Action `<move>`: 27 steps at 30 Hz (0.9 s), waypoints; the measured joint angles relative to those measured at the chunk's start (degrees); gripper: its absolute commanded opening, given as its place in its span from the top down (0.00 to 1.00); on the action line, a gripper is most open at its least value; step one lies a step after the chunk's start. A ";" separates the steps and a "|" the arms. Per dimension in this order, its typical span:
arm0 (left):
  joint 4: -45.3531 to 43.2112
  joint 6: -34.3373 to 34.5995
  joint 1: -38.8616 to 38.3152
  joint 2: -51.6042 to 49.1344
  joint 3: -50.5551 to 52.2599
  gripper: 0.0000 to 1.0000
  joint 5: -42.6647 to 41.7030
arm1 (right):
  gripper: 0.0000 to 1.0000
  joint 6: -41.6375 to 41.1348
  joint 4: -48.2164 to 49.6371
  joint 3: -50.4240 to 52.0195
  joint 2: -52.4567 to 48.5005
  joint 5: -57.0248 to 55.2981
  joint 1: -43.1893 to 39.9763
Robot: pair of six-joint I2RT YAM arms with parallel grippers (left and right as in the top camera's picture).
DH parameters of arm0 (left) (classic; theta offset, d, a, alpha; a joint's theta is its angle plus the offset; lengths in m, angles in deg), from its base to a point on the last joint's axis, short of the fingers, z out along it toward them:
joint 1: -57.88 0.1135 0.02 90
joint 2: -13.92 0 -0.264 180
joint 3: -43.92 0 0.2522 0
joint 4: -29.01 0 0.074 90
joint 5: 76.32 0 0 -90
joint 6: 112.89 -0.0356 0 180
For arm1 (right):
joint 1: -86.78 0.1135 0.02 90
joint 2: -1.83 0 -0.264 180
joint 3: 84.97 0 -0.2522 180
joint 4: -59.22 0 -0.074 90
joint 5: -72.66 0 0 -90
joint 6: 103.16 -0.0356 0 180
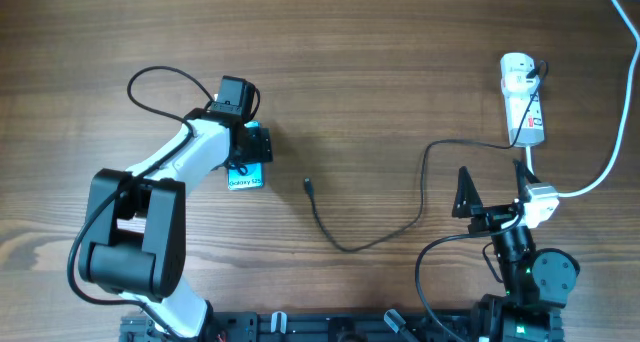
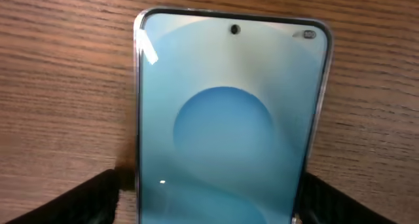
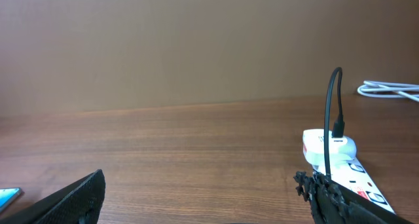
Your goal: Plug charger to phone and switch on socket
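The phone [image 1: 247, 174] lies flat on the wooden table at the left, cyan screen up, with a white band at its near end. My left gripper [image 1: 247, 142] is open and straddles it. In the left wrist view the phone [image 2: 226, 119] fills the space between the two fingers [image 2: 209, 198], with a small gap at the left finger. The charger cable [image 1: 350, 246] lies loose at mid-table, its connector tip [image 1: 308, 186] free. Its black plug [image 1: 538, 72] sits in the white socket [image 1: 520, 104]. My right gripper [image 1: 495, 190] is open and empty, near the socket [image 3: 332, 147].
A thick white lead [image 1: 610, 152] runs from the top right corner past the socket towards my right arm. The charger cable loops between the socket and my right gripper [image 3: 200, 185]. The phone's corner shows at the left edge of the right wrist view [image 3: 8, 196].
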 measured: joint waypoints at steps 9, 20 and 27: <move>-0.09 0.00 0.02 -0.02 0.00 0.15 -0.39 | 0.00 0.02 0.00 0.00 0.00 0.00 0.00; -0.11 -0.09 0.24 -0.02 0.02 0.09 -0.42 | 0.00 0.02 0.00 0.00 0.00 0.00 0.00; -0.09 -0.28 0.35 -0.02 0.02 0.08 -0.46 | 0.00 0.02 0.00 0.00 0.00 0.00 0.00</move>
